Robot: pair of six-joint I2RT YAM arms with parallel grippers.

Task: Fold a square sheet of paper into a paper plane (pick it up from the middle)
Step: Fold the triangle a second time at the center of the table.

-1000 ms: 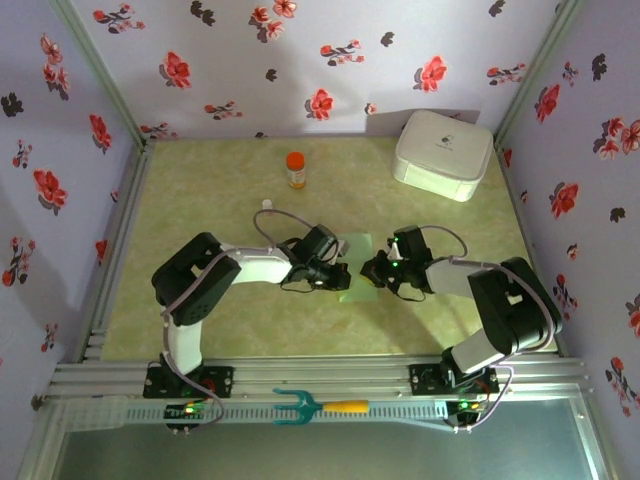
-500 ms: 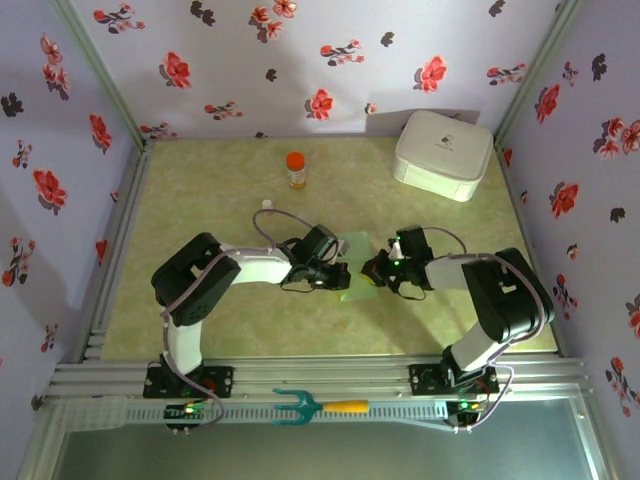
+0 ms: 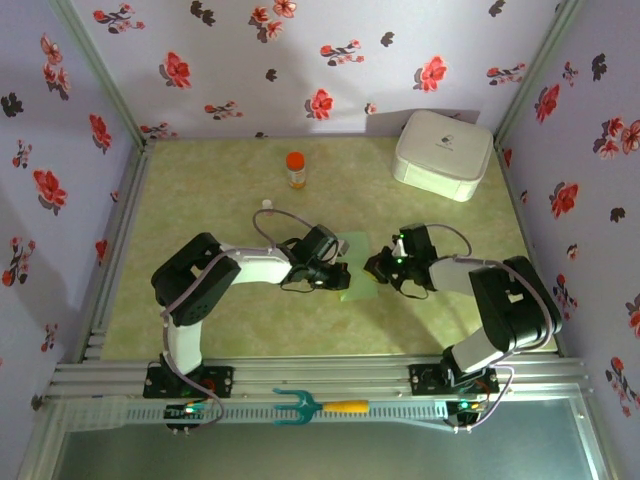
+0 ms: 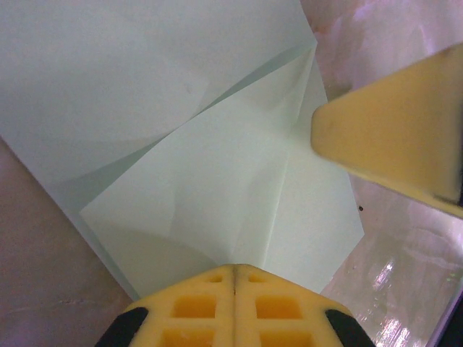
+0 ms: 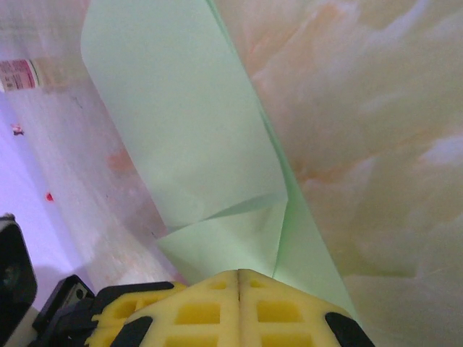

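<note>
Pale mint and thin, the square sheet of paper (image 3: 358,255) lies part-folded on the table (image 3: 230,190) between my arms: light, limp, easily torn, best taken at a creased edge, I judge. My left gripper (image 4: 234,269) and right gripper (image 5: 239,273) are closed tight, tips on the sheet.

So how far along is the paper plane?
Done: the square sheet of paper has a corner flap folded in, with creases. In hand: left gripper and right gripper, both shut, sit at the flap. To do: remaining folds; no pointed dart yet.
</note>
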